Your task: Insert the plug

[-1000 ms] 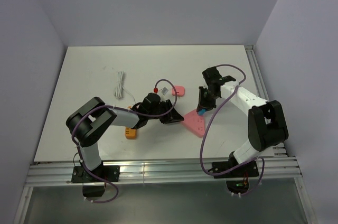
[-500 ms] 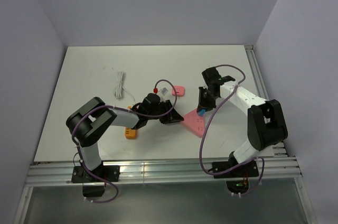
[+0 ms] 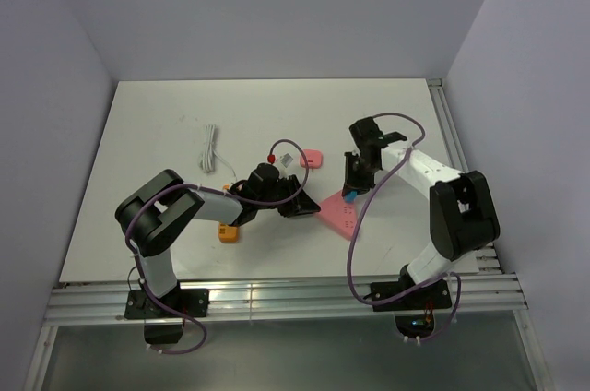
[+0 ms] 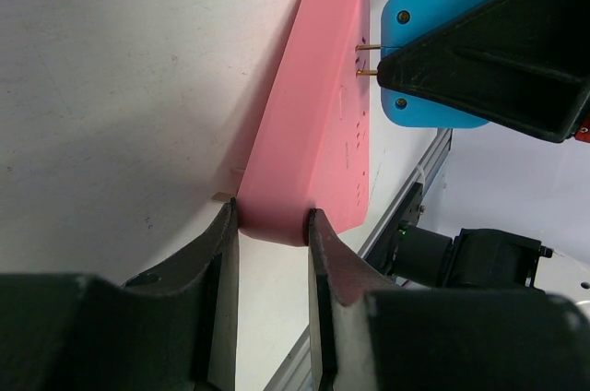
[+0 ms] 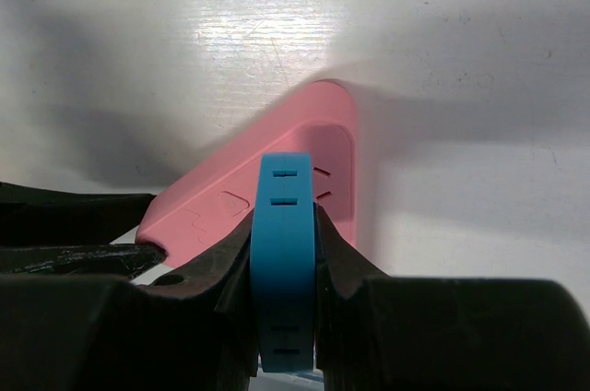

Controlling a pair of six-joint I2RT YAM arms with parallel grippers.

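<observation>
Right hand is closed tight on the plug, its two fingers pressing the flat blue sides, so the plug is carried edge-up with its prongs pointing at the pink socket block. Left hand is narrowly open only as far as the block's rounded end allows. Its fingers touch both sides of that corner and hold the block off the bench.

From above, the block lies right of the middle of the bench and nearer the near edge than the far one, between the two arms. The plug is just off the bench, over the block's far end.

I judge the step in hand to be the insertion itself: picking up and bracing look done, and seating is not. In the left wrist view both brass prongs meet the block's face at a pair of slots, yet most of their length shows, with a clear gap between the blue body and the pink face. Whether the tips have entered the slots I cannot tell.

The next move calls for a straight push along the prongs' axis, with the plug square to the face, while the left hand resists so the block does not slide or tip. If the prongs are skewed, they are likely to jam or bend.
</observation>
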